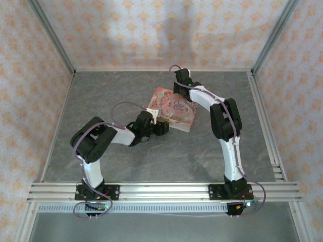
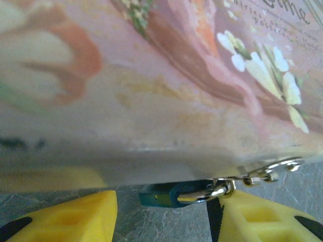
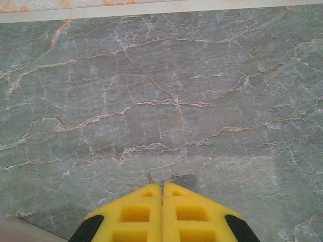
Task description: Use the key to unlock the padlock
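- The left gripper reaches in low at the near edge of the pink box. Its yellow fingers are partly open and grip nothing.
- The padlock lies between those fingers, tucked under the box's edge. Its bluish body rests on the table, and its silver shackle is at the right finger, linked to small rings on the box's clasp.
- To steady it well, I judge the left fingers should close on the lock body rather than the shackle, so the keyhole stays reachable. Which face carries the keyhole cannot be told.
- The right gripper hovers just above bare table beyond the box, its fingers pressed flush together.
- I cannot pick out the key for certain. A thin sliver at those fingertips may be it, but it is too small to tell.
- If so, the right arm must come round the box and line the blade up squarely before pushing, since a tilted entry would likely jam or nudge the lock.
- The table is grey marbled stone with pale veins, matte and flat.
- Pale walls with orange motifs enclose it on the left, back and right. Metal posts stand at the corners and a rail runs along the near edge.
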Robot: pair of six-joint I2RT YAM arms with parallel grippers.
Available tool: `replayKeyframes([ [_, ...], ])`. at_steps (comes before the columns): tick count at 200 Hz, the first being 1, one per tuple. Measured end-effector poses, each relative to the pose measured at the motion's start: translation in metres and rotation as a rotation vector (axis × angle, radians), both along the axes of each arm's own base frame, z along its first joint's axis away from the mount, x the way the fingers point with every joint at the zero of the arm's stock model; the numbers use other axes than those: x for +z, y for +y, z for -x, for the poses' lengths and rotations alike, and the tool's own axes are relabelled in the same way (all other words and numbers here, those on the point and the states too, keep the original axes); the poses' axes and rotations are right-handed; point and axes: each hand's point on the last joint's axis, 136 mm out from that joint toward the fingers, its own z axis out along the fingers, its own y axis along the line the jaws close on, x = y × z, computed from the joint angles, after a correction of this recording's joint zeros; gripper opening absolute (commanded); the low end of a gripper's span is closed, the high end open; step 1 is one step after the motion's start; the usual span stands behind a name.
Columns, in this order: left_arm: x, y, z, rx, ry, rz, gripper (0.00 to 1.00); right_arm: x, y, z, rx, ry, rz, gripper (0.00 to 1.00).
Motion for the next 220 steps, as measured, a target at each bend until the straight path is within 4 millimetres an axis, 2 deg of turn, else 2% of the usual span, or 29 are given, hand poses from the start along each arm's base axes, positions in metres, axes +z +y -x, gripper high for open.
replayKeyframes([
  [53, 0.005, -0.007, 0.001, -0.049, -0.001, -0.001, 0.54, 0.001, 0.002, 0.001, 0.004, -0.001, 0.000, 0.00],
  [117, 0.009, -0.020, 0.007, -0.126, 0.036, 0.041, 0.44, 0.001, 0.008, 0.003, 0.014, 0.003, 0.001, 0.00],
  [128, 0.010, -0.022, 0.008, -0.139, 0.037, 0.051, 0.44, 0.001, 0.008, 0.003, 0.015, 0.003, 0.002, 0.00],
  [143, 0.011, -0.025, 0.009, -0.148, 0.038, 0.054, 0.52, 0.002, 0.008, 0.003, 0.014, 0.002, 0.001, 0.00],
  [155, 0.012, -0.029, 0.011, -0.156, 0.030, 0.052, 0.54, 0.002, 0.008, 0.003, 0.013, 0.002, 0.000, 0.00],
  [220, 0.013, -0.055, 0.022, -0.206, -0.031, 0.034, 0.52, 0.001, 0.011, 0.004, 0.015, 0.004, -0.004, 0.00],
])
